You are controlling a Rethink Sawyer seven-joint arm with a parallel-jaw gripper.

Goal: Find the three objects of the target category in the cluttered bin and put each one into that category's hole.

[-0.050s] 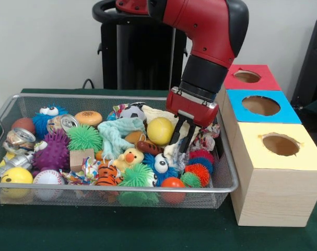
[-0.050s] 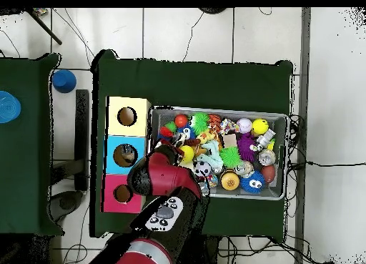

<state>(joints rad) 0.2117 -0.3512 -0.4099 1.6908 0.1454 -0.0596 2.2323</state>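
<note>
My gripper [image 1: 182, 140] hangs inside the wire mesh bin [image 1: 223, 180], right of centre. Its two black fingers stand a little apart and I see nothing held between them. Their tips reach a crumpled white piece [image 1: 171, 152]. A yellow ball [image 1: 160, 130] lies just left of the fingers, and red spiky balls [image 1: 198, 172] lie below them to the right. To the right of the bin stand three boxes, each with a round hole: yellow [image 1: 281, 145], blue [image 1: 260, 106] and red [image 1: 248, 77]. In the overhead view the red arm [image 2: 168, 184] covers the gripper.
The bin is packed: soccer ball [image 1: 132, 112], mint cloth [image 1: 116, 136], green spiky ball [image 1: 84, 137], purple spiky ball [image 1: 54, 151], rubber duck [image 1: 130, 157], wooden block [image 1: 81, 158], crushed cans [image 1: 18, 140], baseball [image 1: 48, 178]. Seen from overhead, the boxes [image 2: 125, 155] sit left of the bin [image 2: 282, 119].
</note>
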